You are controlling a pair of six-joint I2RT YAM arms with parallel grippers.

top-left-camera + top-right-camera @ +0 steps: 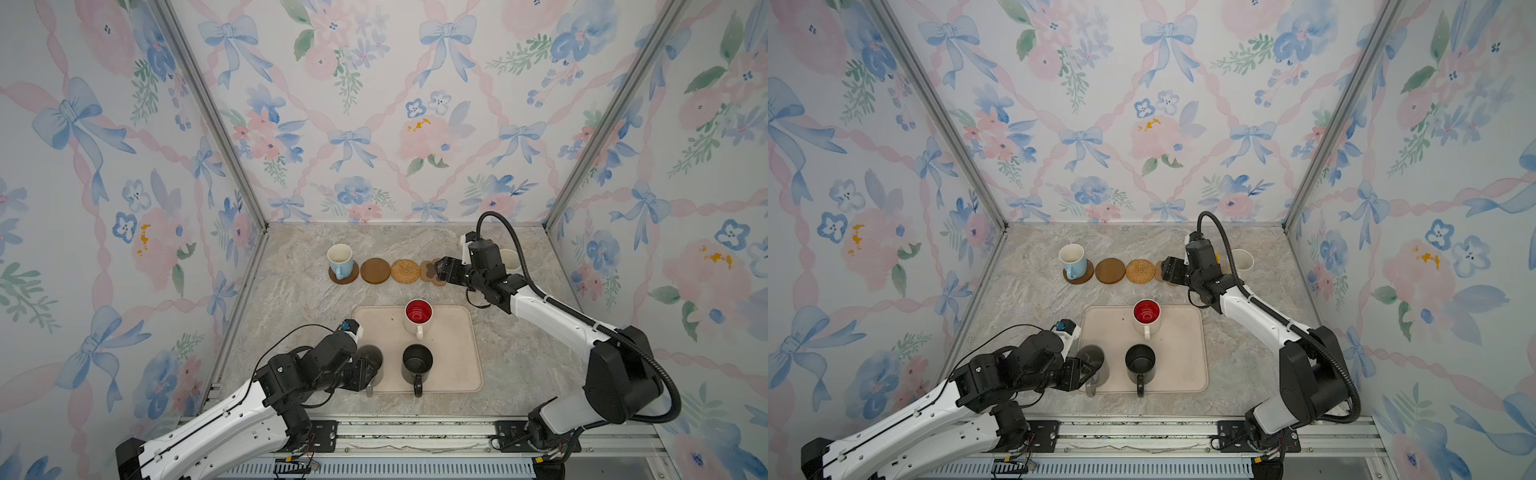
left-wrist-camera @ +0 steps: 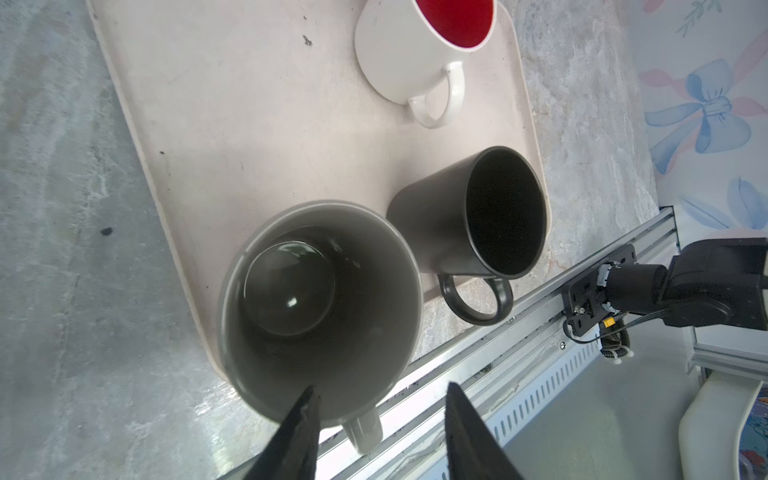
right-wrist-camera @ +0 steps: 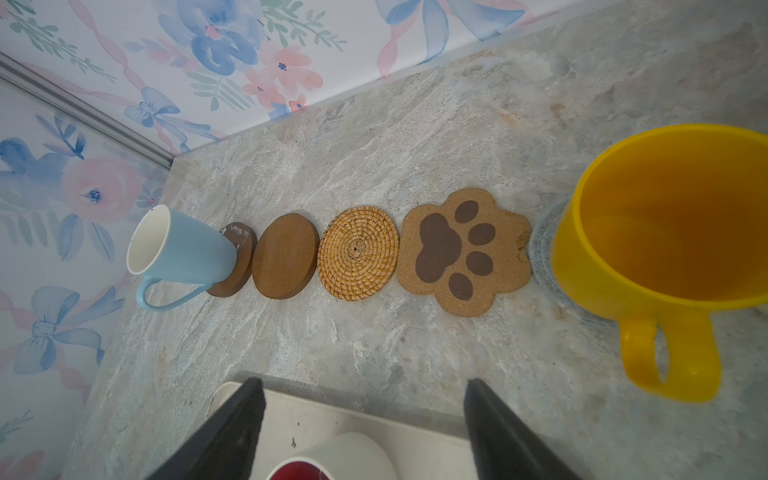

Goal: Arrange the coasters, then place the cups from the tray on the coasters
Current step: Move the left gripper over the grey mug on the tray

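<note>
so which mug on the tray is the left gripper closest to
The grey mug at the corner of the beige tray: the left gripper straddles its rim. The black mug and red-lined white mug stand clear.

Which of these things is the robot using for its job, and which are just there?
For the job: tray, blue mug, grey mug, red-inside mug, black mug, yellow mug, cream mug, brown disc under the blue mug, bare brown disc, rattan round, paw coaster, blue-grey crocheted coaster.
Just there: flowery walls, metal rail.
</note>
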